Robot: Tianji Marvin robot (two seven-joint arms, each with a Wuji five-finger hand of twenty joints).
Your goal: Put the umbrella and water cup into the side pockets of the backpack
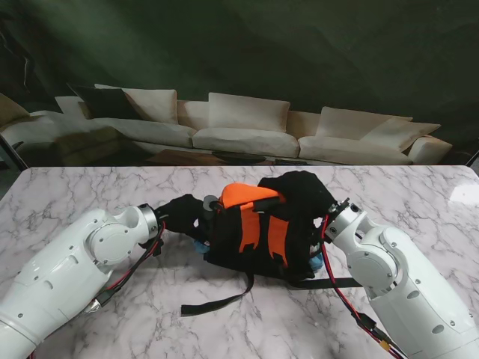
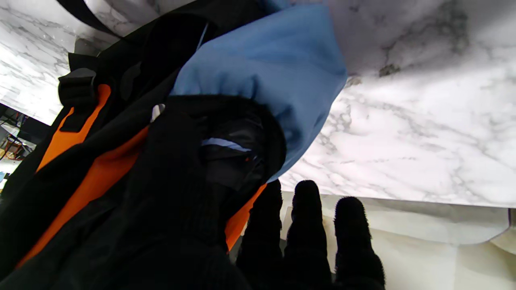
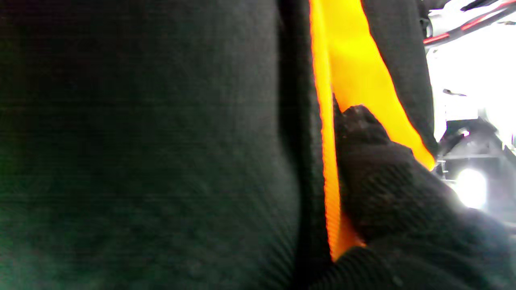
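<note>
The backpack, black with orange panels, lies near the middle of the marble bench, a loose black strap trailing from it toward me.

The left hand, in a black glove, is pressed against the backpack's left side. In the left wrist view three gloved fingers stretch out straight and apart beside the bag, over the bare bench, gripping nothing visible; whether the thumb or the remaining finger holds the fabric cannot be told. In the same view the backpack's side pocket shows, its blue fabric gathered at the black pocket mouth. From the stand view a bit of blue shows at the backpack's left edge.

The right hand rests on the backpack's top right part. The right wrist view shows a gloved finger pushed against an orange band of the bag, with black fabric filling most of the view; a firm grasp cannot be confirmed. Another blue spot shows at the backpack's right edge.
</note>
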